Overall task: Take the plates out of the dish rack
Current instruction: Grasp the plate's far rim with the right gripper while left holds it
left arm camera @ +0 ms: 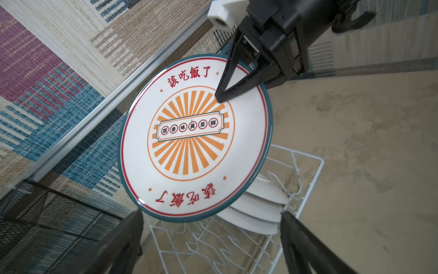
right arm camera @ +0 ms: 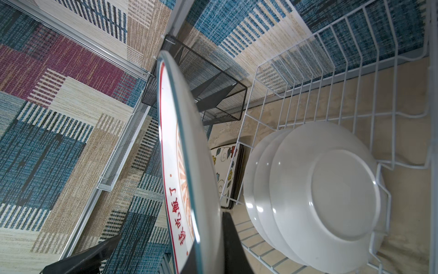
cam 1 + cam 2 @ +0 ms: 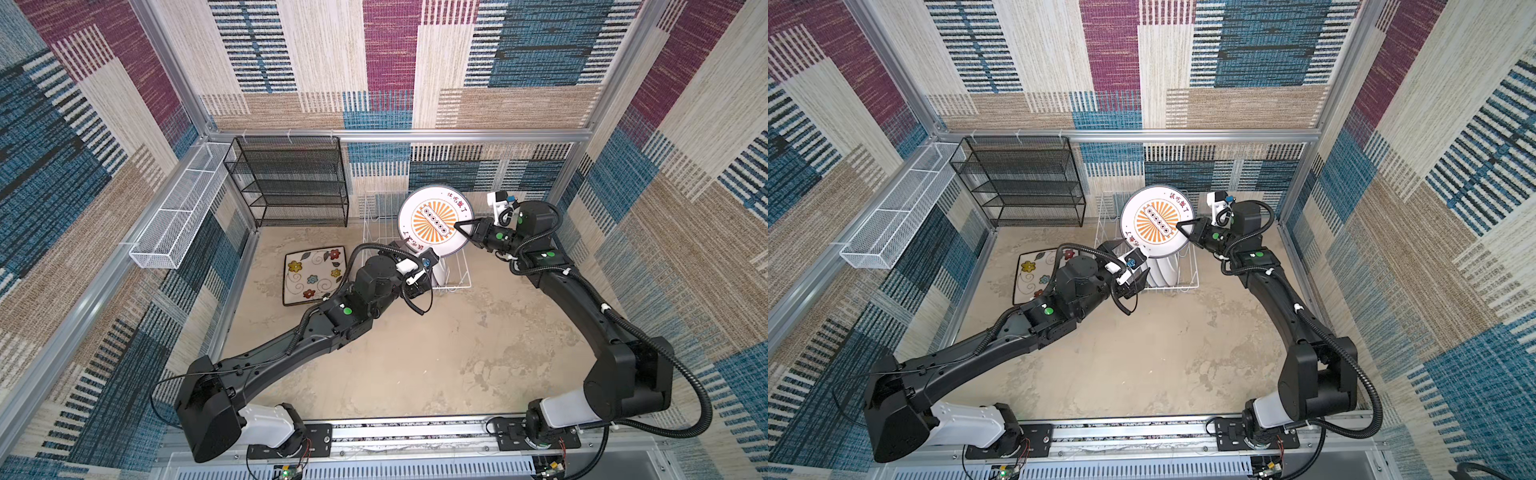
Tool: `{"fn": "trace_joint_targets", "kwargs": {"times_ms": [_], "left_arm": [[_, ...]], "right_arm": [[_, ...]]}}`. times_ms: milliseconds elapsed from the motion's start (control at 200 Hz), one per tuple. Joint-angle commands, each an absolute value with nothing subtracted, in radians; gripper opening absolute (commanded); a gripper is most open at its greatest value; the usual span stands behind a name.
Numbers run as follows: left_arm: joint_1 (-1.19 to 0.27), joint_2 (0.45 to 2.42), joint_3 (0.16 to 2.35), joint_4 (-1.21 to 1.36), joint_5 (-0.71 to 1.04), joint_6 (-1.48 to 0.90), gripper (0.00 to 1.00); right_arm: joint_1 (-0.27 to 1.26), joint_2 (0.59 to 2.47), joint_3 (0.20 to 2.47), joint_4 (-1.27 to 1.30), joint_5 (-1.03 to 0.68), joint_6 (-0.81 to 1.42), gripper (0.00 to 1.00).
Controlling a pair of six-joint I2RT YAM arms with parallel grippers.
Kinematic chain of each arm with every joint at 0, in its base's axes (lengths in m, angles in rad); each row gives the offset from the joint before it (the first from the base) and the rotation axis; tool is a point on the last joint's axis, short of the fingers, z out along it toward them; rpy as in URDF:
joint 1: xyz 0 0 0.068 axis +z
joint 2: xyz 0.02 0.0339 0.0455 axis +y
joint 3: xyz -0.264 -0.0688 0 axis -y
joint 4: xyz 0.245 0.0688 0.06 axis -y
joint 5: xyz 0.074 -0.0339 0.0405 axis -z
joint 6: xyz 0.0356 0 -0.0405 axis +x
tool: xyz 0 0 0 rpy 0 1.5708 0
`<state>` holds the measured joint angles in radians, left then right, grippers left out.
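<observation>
Right gripper (image 3: pixel 458 226) clamped on rim of round plate (image 3: pixel 432 208), held tilted above dish rack (image 2: pixel 331 71) at back edge of table (image 3: pixel 415 365). Left gripper (image 1: pixel 212 212) jaws wide apart, flanking plate's lower edge, gripping nothing. Three white plates (image 2: pixel 320 189) stand in rack; square plates (image 3: pixel 314 274) lie beside it.

My black left arm (image 3: pixel 266 365) reaches from its base toward the middle with the wrist bent. My left gripper (image 1: pixel 212 214) holds its two black fingers (image 1: pixel 123 242) spread wide, gripping nothing. My black right arm (image 3: pixel 582 299) rises, folds at the elbow and points inward. My right gripper (image 3: pixel 457 226) is pinched on the edge of the round white plate with a dark teal rim and orange sunburst centre (image 3: pixel 432 220).
</observation>
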<state>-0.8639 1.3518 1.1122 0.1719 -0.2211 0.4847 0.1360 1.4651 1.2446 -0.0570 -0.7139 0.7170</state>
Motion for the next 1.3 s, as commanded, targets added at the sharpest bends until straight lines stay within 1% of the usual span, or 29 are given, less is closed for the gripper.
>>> {"fn": "trace_joint_targets", "kwargs": {"times_ms": [0,90,230,386,531,651,666,781,947,1032,1117,1232,1292], "left_arm": [[-0.823,1.338,1.129,0.239,-0.083,0.216,0.99],[-0.759,1.333,1.147,0.245,0.037,0.042,0.99],[-0.634,1.339,1.137,0.325,0.203,-0.214,0.99],[-0.505,1.391,1.212,0.208,0.328,-0.421,0.98],[-0.444,1.454,1.253,0.204,0.488,-0.541,0.95],[-0.429,1.514,1.293,0.204,0.570,-0.592,0.95],[-0.428,1.522,1.298,0.198,0.601,-0.596,0.95],[-0.426,1.586,1.363,0.136,0.644,-0.602,0.92],[-0.425,1.663,1.430,0.098,0.709,-0.613,0.85],[-0.426,1.687,1.442,0.103,0.730,-0.630,0.79],[-0.425,1.701,1.446,0.102,0.751,-0.633,0.65],[-0.425,1.707,1.448,0.099,0.765,-0.638,0.52],[-0.424,1.706,1.448,0.094,0.769,-0.635,0.42]], "right_arm": [[0.133,1.455,1.241,0.015,-0.716,0.722,0.00],[0.133,1.451,1.229,0.031,-0.722,0.725,0.00],[0.132,1.453,1.220,0.027,-0.727,0.719,0.00],[0.132,1.448,1.207,0.034,-0.747,0.707,0.00],[0.132,1.452,1.213,0.028,-0.779,0.685,0.00],[0.132,1.461,1.215,0.034,-0.806,0.673,0.00],[0.132,1.461,1.216,0.033,-0.810,0.672,0.00],[0.132,1.472,1.223,0.037,-0.844,0.668,0.00],[0.132,1.502,1.246,0.009,-0.884,0.649,0.00],[0.132,1.512,1.252,0.007,-0.899,0.650,0.00],[0.132,1.520,1.252,0.008,-0.903,0.652,0.00],[0.132,1.528,1.252,0.013,-0.927,0.658,0.00],[0.132,1.531,1.247,0.014,-0.932,0.660,0.00]]}}
